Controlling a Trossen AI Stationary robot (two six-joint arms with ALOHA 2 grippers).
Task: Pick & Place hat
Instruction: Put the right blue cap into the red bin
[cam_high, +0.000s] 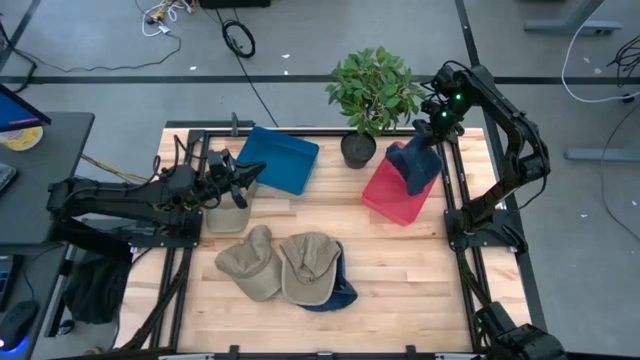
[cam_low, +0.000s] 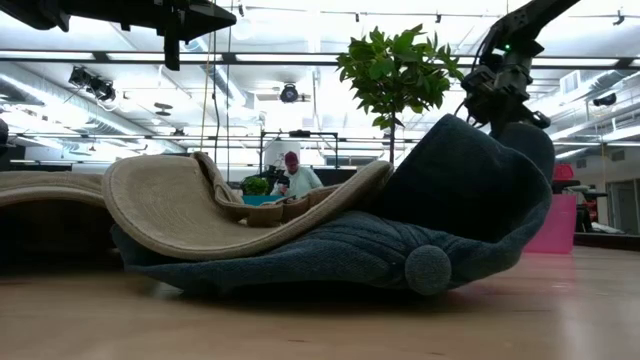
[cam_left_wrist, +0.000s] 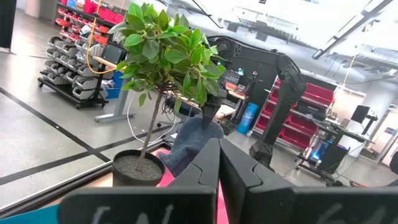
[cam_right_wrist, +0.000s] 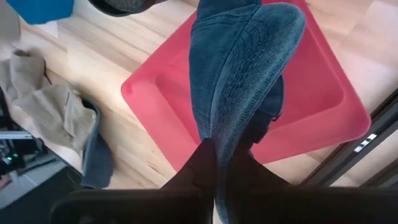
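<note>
Right tool (cam_high: 428, 128) pinches blue hat (cam_right_wrist: 239, 68), dangling over red tray (cam_right_wrist: 311, 118) at desk's two o'clock. Left tool (cam_high: 240, 183) pressed together, idle at nine o'clock. Your risk: hat seems off-centre; release now, brim drapes over tray rim and slides out.

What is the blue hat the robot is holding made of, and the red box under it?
The blue hat looks like soft cloth, maybe brushed cotton: it droops from the right gripper and shows rows of stitching on its brim. The red box looks like smooth, slightly shiny plastic, with rounded moulded corners and one even colour.
</note>
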